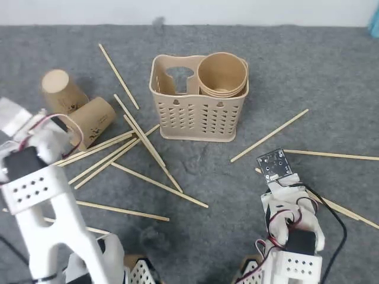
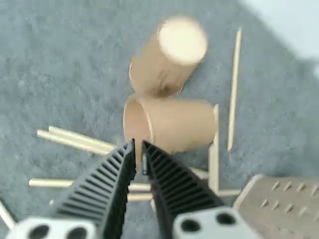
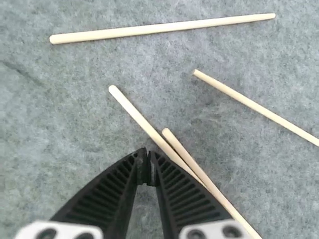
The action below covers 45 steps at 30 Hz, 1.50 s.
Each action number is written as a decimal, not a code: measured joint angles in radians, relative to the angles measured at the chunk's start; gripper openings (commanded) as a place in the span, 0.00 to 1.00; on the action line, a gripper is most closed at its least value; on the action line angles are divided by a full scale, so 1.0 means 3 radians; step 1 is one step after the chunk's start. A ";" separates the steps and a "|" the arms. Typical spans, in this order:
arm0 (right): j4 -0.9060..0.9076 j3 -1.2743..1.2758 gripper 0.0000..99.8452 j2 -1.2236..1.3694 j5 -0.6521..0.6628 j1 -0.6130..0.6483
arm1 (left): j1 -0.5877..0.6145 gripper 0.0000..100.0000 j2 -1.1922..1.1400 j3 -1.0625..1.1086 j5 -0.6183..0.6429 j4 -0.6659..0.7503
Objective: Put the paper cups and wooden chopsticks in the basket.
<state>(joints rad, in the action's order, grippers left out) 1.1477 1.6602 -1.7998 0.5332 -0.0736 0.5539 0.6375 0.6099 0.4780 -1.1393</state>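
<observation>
Overhead cam; 2 wrist cams close over table (image 1: 308,71)

Tan basket (image 1: 195,115) upright, stacked paper cups (image 1: 222,74) inside; loose cup (image 1: 98,118) on its side, second cup (image 1: 59,89) touching it, chopsticks (image 1: 157,184) scattered around

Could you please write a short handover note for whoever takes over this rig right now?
Left hand: nearly shut, empty, above the lying paper cup.
Right hand: shut, empty, low beside two chopsticks on the carpet.
Done: stacked cups sit in one basket compartment.
Left: that cup, the second cup beside it, and all chopsticks, scattered around the basket.
</observation>
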 measured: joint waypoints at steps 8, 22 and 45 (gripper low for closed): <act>0.0005 0.0000 0.01 0.0000 0.0000 0.0000 | -0.0153 0.26 -0.0496 0.0552 0.0409 0.0844; 0.0005 0.0000 0.01 0.0000 0.0005 0.0000 | -0.0404 0.27 -0.1309 0.0716 0.0788 0.2194; 0.0005 0.0000 0.01 0.0000 0.0005 0.0000 | -0.0522 0.01 -0.0987 0.0736 0.0818 0.2138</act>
<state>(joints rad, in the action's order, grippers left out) 1.1492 1.6602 -1.7998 0.5347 -0.0736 0.3974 0.3414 0.8309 0.7234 -0.4979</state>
